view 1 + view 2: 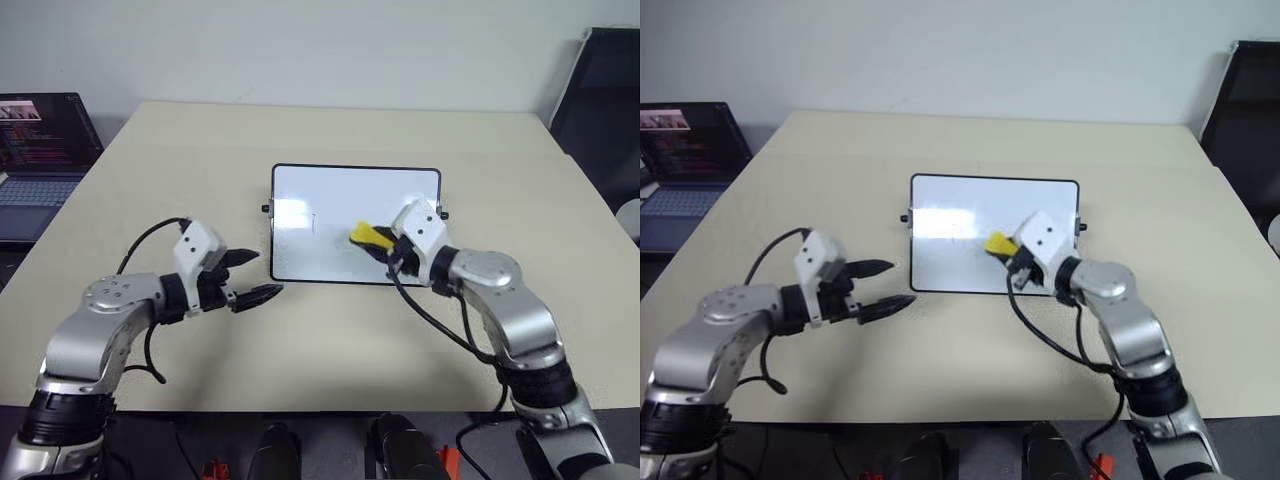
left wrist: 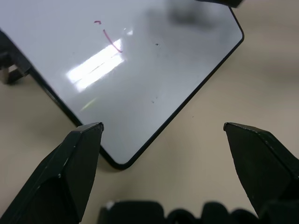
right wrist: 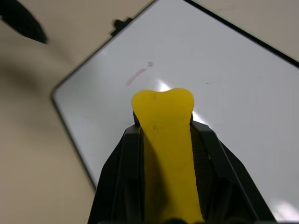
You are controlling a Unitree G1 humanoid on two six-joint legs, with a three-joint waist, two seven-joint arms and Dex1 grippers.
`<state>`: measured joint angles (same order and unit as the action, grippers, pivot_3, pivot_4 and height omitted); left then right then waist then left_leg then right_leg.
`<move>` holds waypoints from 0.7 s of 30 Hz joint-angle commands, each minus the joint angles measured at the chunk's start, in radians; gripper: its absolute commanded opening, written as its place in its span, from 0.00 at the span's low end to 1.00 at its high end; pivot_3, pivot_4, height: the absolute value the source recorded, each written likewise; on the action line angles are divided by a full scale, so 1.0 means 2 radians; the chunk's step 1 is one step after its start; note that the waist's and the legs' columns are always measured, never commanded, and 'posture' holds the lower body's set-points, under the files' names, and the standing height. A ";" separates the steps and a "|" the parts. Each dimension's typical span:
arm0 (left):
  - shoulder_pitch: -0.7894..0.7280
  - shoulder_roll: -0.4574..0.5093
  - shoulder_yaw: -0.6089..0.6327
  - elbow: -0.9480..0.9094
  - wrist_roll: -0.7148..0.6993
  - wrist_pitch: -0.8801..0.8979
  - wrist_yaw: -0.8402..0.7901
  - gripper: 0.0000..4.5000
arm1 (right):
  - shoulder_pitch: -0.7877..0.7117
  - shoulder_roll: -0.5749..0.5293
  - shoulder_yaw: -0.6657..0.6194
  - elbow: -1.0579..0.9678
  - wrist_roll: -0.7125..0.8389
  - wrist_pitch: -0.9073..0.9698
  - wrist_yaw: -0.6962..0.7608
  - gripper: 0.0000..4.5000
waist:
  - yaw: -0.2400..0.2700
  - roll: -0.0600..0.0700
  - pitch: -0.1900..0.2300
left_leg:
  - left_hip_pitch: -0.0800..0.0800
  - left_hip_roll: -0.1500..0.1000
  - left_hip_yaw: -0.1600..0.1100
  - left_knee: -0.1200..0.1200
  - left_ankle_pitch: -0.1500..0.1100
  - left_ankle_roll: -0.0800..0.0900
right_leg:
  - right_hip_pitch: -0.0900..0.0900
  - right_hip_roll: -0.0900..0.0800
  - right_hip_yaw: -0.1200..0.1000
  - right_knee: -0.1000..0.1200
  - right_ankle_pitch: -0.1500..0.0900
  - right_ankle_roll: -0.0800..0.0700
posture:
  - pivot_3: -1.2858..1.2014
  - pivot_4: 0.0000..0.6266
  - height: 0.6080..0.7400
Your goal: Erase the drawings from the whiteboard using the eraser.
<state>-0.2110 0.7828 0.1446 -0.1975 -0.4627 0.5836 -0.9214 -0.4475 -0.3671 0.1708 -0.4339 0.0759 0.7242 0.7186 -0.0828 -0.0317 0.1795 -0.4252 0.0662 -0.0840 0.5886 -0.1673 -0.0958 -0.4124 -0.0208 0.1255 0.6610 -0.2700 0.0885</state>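
So, quick rundown:
whiteboard (image 1: 340,200): lying flat mid-table (image 1: 330,340)
drawings (image 3: 136,77): faint reddish stroke plus a tiny mark, on the board's left half
eraser (image 3: 164,135): yellow, pinched tight in the right gripper (image 1: 385,243), over the board
left gripper (image 1: 252,277): fingers spread, holding nothing, just off the board's near-left corner
laptop (image 1: 40,150): far left

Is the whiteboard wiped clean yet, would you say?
Not yet: the whiteboard keeps a faint reddish stroke ahead of the eraser.
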 commanded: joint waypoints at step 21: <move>-0.003 -0.014 0.031 -0.032 -0.012 0.000 0.048 1.00 | 0.022 -0.020 0.016 0.001 0.055 -0.044 -0.007 0.22 | 0.000 0.000 0.000 | 0.000 0.000 0.000 0.001 0.000 0.000 | 0.000 0.000 0.000 0.000 0.000 -0.002 | 0.52 0.24 1.00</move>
<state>-0.2040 0.7535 0.2017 -0.2212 -0.4749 0.5855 -0.8325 -0.3818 -0.4006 0.2006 -0.4165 0.1796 0.6715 0.6970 -0.0830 -0.0325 0.1799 -0.4254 0.0660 -0.0835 0.5910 -0.1674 -0.0962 -0.4123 -0.0209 0.1262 0.6606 -0.2707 0.0851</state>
